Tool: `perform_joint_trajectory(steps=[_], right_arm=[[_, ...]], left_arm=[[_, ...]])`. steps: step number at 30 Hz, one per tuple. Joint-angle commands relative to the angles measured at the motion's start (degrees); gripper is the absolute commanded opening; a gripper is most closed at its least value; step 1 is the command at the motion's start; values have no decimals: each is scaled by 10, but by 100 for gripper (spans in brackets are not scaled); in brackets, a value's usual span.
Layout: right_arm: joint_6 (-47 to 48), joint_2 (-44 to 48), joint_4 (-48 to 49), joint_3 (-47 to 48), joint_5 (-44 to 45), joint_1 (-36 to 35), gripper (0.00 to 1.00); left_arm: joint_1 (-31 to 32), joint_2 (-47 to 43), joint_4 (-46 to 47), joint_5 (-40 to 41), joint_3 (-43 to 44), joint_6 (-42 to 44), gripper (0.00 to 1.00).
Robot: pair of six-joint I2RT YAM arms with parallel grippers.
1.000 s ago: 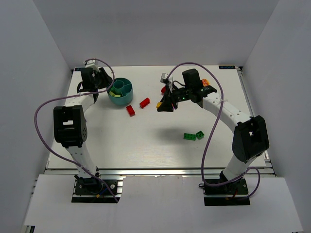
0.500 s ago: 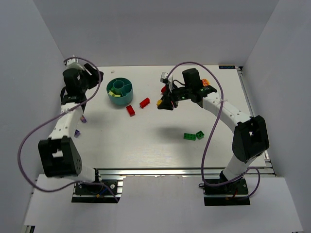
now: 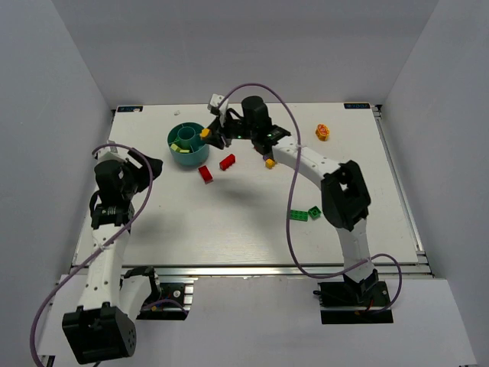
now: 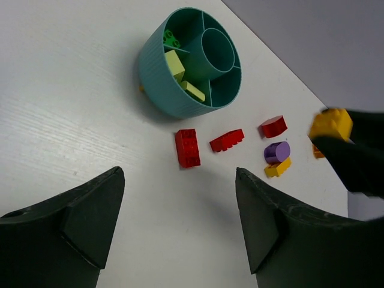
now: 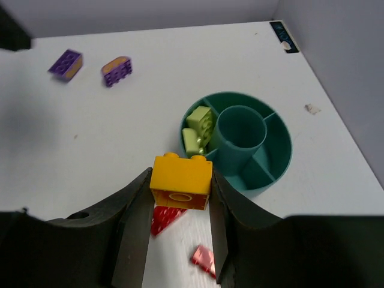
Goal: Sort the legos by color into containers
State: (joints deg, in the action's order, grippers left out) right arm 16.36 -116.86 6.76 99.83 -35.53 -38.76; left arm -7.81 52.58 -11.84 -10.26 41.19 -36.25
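Clamps a yellow brick [image 5: 181, 177] between the fingers of the right gripper [image 5: 180, 195], near the rim of the teal cup [image 3: 189, 159] at 2 o'clock. Holds the left gripper [image 4: 179, 180] spread wide and empty, well apart from the cup at 8 o'clock. Shows 2 pale yellow bricks [image 5: 201, 123] in the compartment at 7 o'clock of the central tube [image 5: 240, 132]. Shows 2 red bricks [image 3: 205, 173] on the table [image 3: 229, 222] at 4 and 5 o'clock, near the cup.

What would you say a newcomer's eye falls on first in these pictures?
The yellow brick clamped in the right gripper stands out first, held close beside the teal cup at the far left of the table. Next come the pale green bricks in one of the cup's compartments, and the red bricks lying on the table near it.
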Motion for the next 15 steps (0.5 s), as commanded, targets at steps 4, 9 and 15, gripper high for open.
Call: perform_joint_trajectory(steps=[4,9,15], right_arm=[[-118,-139,114,154,95,-20,2],[-141,-215,151,207,119,-22,3],[-139,-236,171,213,115,-25,8]], left_arm=[[-3,-100,-109,70,13,4,88],[-3,-139,-167,114,26,21,92],[-2,-169,-209,138,23,31,95]])
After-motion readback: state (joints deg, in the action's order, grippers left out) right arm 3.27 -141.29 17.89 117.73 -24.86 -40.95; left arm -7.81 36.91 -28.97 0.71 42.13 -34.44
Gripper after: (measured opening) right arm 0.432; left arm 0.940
